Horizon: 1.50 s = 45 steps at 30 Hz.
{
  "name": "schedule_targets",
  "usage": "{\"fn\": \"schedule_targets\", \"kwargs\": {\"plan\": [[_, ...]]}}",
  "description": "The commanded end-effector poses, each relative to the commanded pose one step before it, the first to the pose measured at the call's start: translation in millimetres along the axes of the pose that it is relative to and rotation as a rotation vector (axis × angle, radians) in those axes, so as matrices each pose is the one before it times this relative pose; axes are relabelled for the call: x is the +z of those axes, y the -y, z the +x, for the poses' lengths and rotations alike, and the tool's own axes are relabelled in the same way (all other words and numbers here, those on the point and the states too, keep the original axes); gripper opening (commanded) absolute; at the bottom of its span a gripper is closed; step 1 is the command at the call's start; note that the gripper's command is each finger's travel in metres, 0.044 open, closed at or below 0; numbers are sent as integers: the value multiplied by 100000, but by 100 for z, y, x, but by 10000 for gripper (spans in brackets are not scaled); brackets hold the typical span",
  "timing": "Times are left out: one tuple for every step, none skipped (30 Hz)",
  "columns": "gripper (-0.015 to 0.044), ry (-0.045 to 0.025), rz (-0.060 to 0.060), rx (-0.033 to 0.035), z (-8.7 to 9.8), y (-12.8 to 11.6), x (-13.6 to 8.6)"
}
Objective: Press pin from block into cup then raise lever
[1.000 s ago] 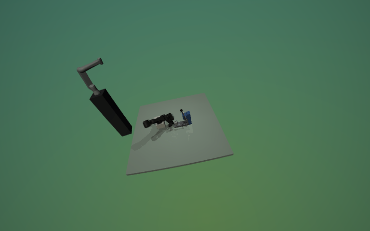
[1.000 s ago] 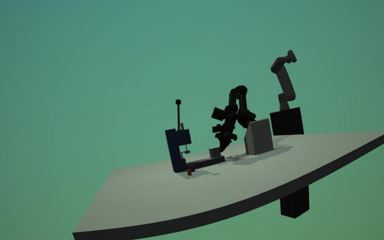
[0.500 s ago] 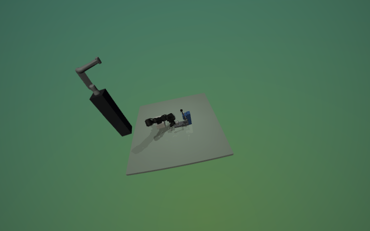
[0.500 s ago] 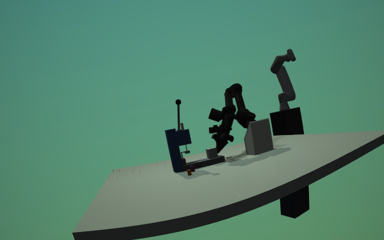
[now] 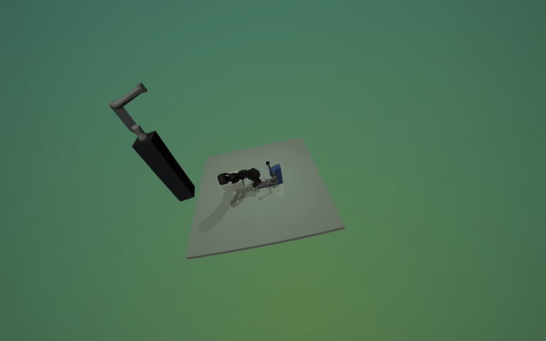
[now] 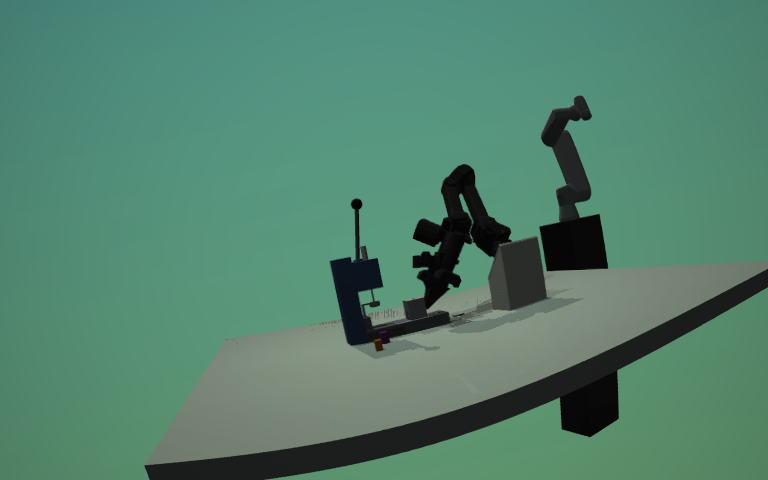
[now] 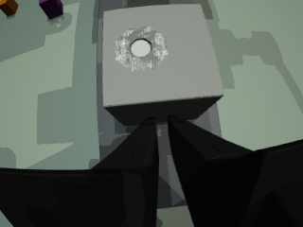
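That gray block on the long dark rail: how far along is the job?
Early on. The block already sits on the rail, its pale pin showing on top. In hand: the shut pincer is down behind it, probably to push. Left: reaching the punch, then pulling and raising the upright lever.

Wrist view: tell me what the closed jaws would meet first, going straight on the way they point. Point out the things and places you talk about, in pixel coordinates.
Most likely the near side of the grey block (image 6: 415,309) (image 7: 161,57), just ahead of the tips. Depth is unclear; a steeper line might reach the dark rail (image 6: 438,318) (image 7: 110,137) under it first.
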<state>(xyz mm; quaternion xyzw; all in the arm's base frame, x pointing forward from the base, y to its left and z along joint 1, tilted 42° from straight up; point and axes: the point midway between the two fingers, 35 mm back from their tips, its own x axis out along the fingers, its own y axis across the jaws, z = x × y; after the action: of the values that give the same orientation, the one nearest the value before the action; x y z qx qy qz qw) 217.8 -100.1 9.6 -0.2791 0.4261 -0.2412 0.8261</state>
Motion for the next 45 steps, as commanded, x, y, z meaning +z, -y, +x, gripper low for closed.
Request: {"fn": "schedule_targets", "kwargs": {"plan": [[30,2601,-342,179,410,5,459],[30,608,-2,-3,96,6,104],[30,605,-2,-3,98,6,105],[30,577,-2,-5,98,6,105],[30,565,-3,-6,99,6,105],[30,570,-3,-6,99,6,104],[30,603,-2,-3,98,6,100],[30,600,-2,-4,101,6,102],[30,578,-3,-5,101,6,101],[30,568,-3,-6,101,6,101],[30,591,-2,-4,102,6,99],[30,585,-2,-4,104,6,101],[30,577,-3,-5,104,6,100],[30,598,-2,-4,102,5,96],[30,581,-3,-5,104,5,97],[30,582,-3,-5,104,5,95],[30,575,-3,-5,103,4,94],[30,563,-3,-6,103,4,93],[30,568,-3,-5,103,4,91],[30,561,-3,-5,105,4,93],[30,562,-3,-5,105,4,92],[30,556,-3,-5,106,4,91],[30,566,-3,-4,104,4,88],[30,559,-3,-5,105,3,88],[30,564,-3,-4,106,3,87],[30,575,-2,-4,107,2,87],[30,570,-2,-4,108,2,87],[30,575,-2,-4,108,2,85],[30,570,-3,-4,108,2,85],[30,559,-3,-4,107,2,83],[30,558,-7,-9,106,2,81],[30,563,-11,-15,106,3,79],[30,561,-15,-19,105,4,77],[30,439,-15,-19,82,3,58],[30,269,-10,-13,50,2,35],[30,-1887,255,102,-356,-47,-317],[30,0,0,0,0,0,0],[30,0,0,0,0,0,0],[30,0,0,0,0,0,0],[30,0,0,0,0,0,0],[30,0,0,0,0,0,0],[30,0,-26,-2,-127,-1,-121],[30,-1,-77,-6,-384,1,-360],[30,-1,-115,-8,-582,7,-536],[30,-1,-77,-6,-392,9,-355]]}}
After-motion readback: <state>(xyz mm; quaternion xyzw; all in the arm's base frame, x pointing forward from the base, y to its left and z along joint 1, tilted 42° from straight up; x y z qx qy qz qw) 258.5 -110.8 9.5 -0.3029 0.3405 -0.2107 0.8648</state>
